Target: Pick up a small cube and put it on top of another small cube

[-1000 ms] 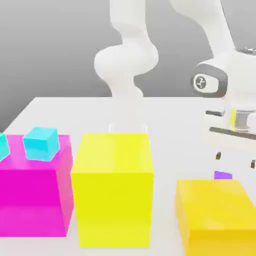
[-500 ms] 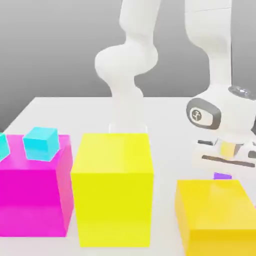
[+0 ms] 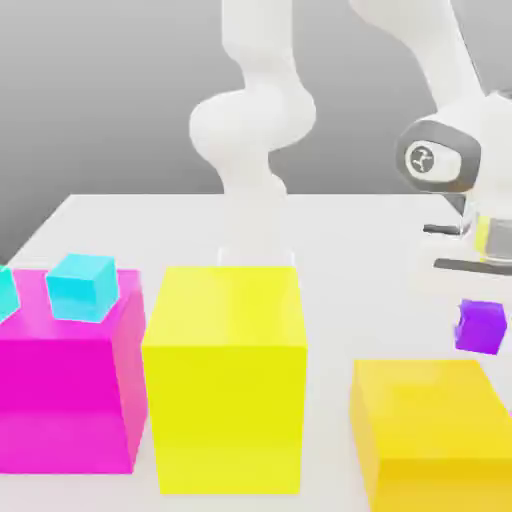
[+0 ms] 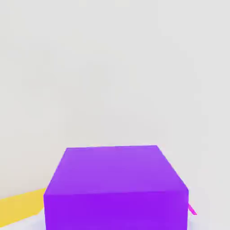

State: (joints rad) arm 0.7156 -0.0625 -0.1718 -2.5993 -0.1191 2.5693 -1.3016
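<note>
The small cube (image 3: 481,327), glossy violet and sharp-edged, hangs beneath the gripper (image 3: 484,300), whose jaws are closed on it, clear above the low yellow block (image 3: 430,425). Your target lies toward the exterior view's left: 1 of the 2 small cyan cubes (image 3: 82,286) on the magenta block (image 3: 65,400), past the tall yellow block (image 3: 224,385).

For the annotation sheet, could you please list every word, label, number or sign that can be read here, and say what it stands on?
No readable words or numbers.
One sign: a round emblem on the side of the arm's wrist, its mark too blurred to read.
The purple cube, cyan cubes and big blocks are plain.
</note>
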